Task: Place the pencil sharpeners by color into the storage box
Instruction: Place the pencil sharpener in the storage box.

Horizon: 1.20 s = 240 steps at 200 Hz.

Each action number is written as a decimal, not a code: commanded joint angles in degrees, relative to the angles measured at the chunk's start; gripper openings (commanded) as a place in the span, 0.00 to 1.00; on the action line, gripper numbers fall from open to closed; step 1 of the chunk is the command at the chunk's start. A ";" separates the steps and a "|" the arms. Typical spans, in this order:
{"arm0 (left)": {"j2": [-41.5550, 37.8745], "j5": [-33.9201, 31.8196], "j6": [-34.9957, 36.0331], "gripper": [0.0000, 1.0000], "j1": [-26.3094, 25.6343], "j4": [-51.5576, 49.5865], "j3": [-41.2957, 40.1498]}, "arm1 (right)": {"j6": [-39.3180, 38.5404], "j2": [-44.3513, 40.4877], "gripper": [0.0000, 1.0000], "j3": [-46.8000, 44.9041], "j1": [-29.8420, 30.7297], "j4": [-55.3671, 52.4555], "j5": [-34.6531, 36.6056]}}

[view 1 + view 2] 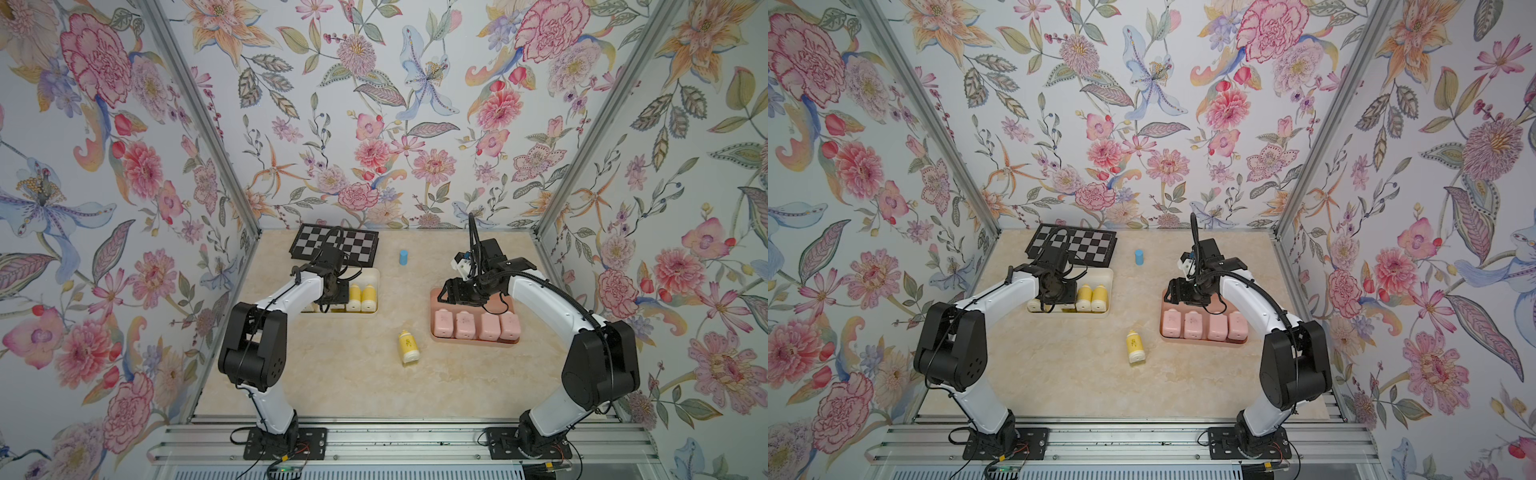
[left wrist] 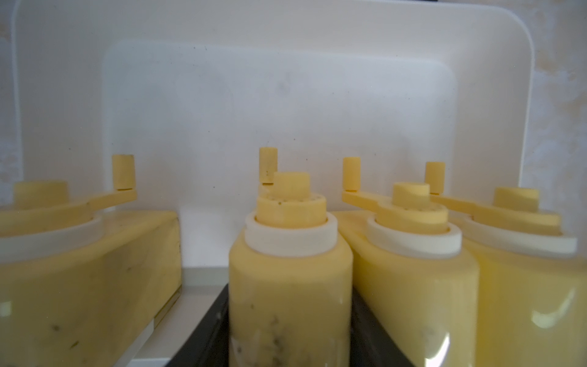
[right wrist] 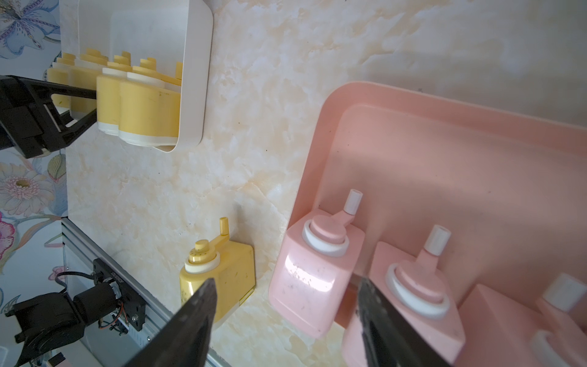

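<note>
Pinching a yellow sharpener (image 2: 290, 286) inside the white box (image 2: 286, 95) — left jaws.

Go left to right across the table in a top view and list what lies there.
White tray with yellow sharpeners → loose yellow sharpener → pink tray with pink sharpeners. Checkerboard and blue cylinder overlap others, so omitted.

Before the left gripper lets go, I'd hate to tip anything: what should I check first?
1. Left gripper shut on the held yellow sharpener: ok.
2. It sits inside the white tray: ok.
3. Its base rests on the tray floor: cannot tell.
4. Right gripper open, empty, above the pink tray: ok.
5. Four pink sharpeners in that tray: ok.
6. Every yellow one stored: not ok, a loose yellow sharpener lies on the table.
</note>
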 commanded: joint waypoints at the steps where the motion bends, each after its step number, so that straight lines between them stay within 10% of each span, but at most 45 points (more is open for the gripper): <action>1: 0.77 -0.76 -0.53 0.47 -0.54 -0.20 0.92 | -1.10 -1.09 0.72 -0.60 -0.43 -0.31 -0.91; 240: -6.65 -5.07 -1.67 0.63 -0.71 -4.22 4.94 | -1.05 -1.85 0.72 -0.77 -0.02 -0.32 -1.16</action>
